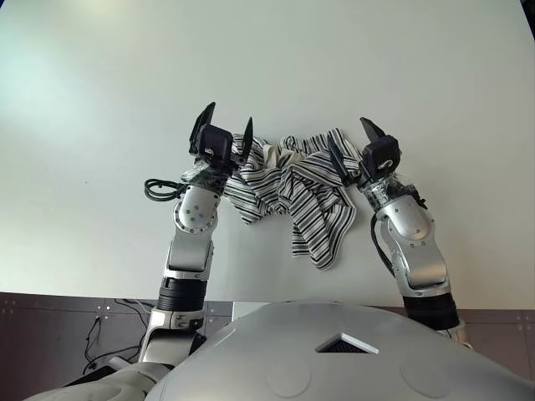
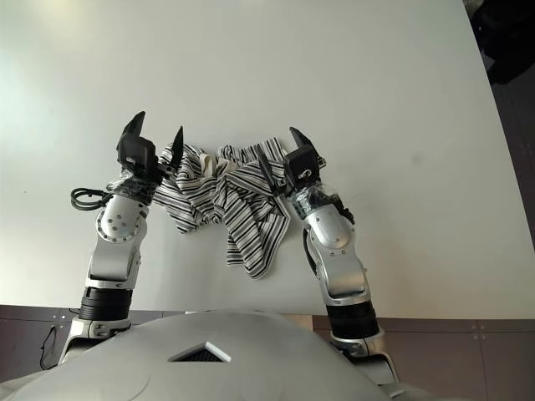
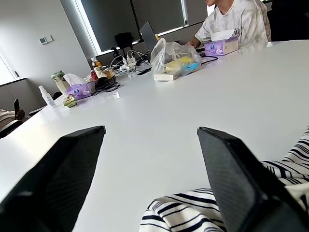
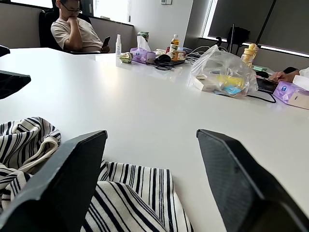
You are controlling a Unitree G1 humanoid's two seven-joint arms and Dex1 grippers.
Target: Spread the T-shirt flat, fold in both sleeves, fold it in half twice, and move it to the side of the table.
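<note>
- T-shirt [image 1: 292,196], striped black and white, lies crumpled in a bunch on the white tabletop [image 1: 276,58], near the edge closest to the robot. 1 flap trails toward that edge.
- Left end effector [image 1: 227,125] stands at the bunch's left end. Its 2 fingers [image 3: 58,179] are spread wide apart and point away from the robot, with nothing clamped between them.
- Seen from the left wrist, a fold of striped cloth lies low between those spread fingers, closer to the finger nearer the bunch. Whether that finger touches the cloth cannot be told.
- Right end effector [image 1: 351,140] stands at the bunch's right end, also wide open. Its fingers point away from the robot and hold nothing.
- Seen from the right wrist, striped cloth spreads beneath and between its 2 fingers [image 4: 63,183]. Contact with the cloth cannot be told.
- The 2 end effectors flank the T-shirt, well apart from each other, with the bunch between them.
- Bag [image 4: 224,72] of clear plastic, bottles [image 4: 175,42] and tissue boxes [image 4: 142,55] stand at the far end of the tabletop, well apart from the T-shirt.
</note>
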